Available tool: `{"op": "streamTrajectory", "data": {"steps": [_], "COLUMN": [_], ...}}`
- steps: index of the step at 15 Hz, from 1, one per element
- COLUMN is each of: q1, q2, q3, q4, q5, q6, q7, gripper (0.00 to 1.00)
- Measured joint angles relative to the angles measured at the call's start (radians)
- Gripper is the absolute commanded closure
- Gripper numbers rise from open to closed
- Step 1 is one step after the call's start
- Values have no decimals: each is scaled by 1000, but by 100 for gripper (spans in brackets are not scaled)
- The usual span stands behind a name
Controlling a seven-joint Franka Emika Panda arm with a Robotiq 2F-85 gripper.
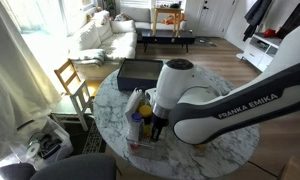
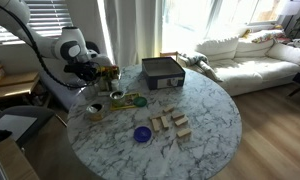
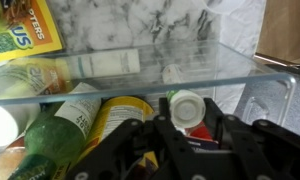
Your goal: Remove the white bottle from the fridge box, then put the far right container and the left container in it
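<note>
Round marble table, and the Franka arm is bent right over its crowded side, wrist pointing straight down into the fridge box, the clear bin with low see-through walls. Step in hand, by my reading: getting the white bottle out, the first part of the job, with nothing yet loaded in its place.

To do this well, I'd say grip square on the neck just under the cap, not on the cap's edge, and confirm a firm hold before any lift. Then go straight up until the base clears the wall; a sideways drag would catch the rim or knock the neighbours. And they are close: a yellow container sits just beside the bottle, and a green bottle lies beyond that.

Now the placement. In the wrist view the bottle's white top sits dead centre in the gripper, directly below the palm, one dark finger on either side of it. The fingers stand very near the cap, narrow gap if any; whether the pads are pressing on it I cannot tell. The bottle stands upright inside the bin, not raised.

Out on the open table, the low tan tin waits, well apart from the gripper
</note>
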Motion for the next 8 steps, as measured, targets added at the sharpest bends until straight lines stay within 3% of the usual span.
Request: {"op": "streamTrajectory", "data": {"steps": [8], "q1": [0], "q2": [-55], "q3": [1], "q4": [23], "q5": [-28], "q6": [-1], "q7": [1], "gripper": [88]}}
